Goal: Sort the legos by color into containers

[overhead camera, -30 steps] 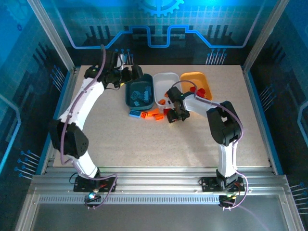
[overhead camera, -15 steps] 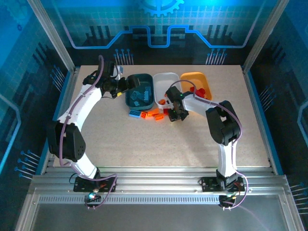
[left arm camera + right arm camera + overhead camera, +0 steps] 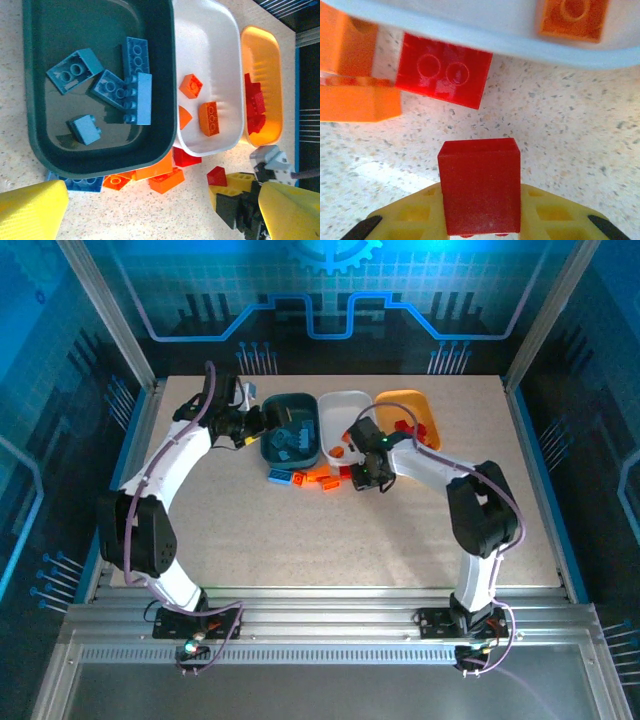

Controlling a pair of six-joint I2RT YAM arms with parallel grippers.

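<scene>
The left gripper (image 3: 266,420) is at the left rim of the dark teal rounded plastic tub (image 3: 100,160). In the left wrist view its yellow fingers (image 3: 30,210) sit in the two lower corners, spread wide w/ nothing btwn them: released, empty.

The teal tub holds five light blue plastic bricks (image 3: 111,89), lying flat. Three cluster near the middle and the others lie apart.

More bricks lie on the speckled tabletop (image 3: 125,220) along the tubs' near walls. First comes a lone blue brick (image 3: 75,182), half tucked under the teal rim. Then a bunch of orange plastic bricks (image 3: 167,181), touching one another. Then a red two-stud brick (image 3: 442,70), just beside the rim of the white rounded plastic tub (image 3: 210,45).

The white tub stands side by side w/ the teal one, walls touching. Two orange pieces (image 3: 209,118) rest inside it. A third orange shape shows at its left wall; can't tell if it's inside or seen through the plastic.

The right gripper (image 3: 372,478) is low over the table just in front of the white tub. It's clenched on a small red brick (image 3: 479,185), pinched btwn its yellow pads (image 3: 555,220). That brick is near the two-stud one but apart from it. Can't tell whether it touches the tabletop.

Far right, the yellow-orange rounded plastic tub (image 3: 260,55) stands next to the white one. It holds a pile of red bricks (image 3: 252,105); count unclear.
</scene>
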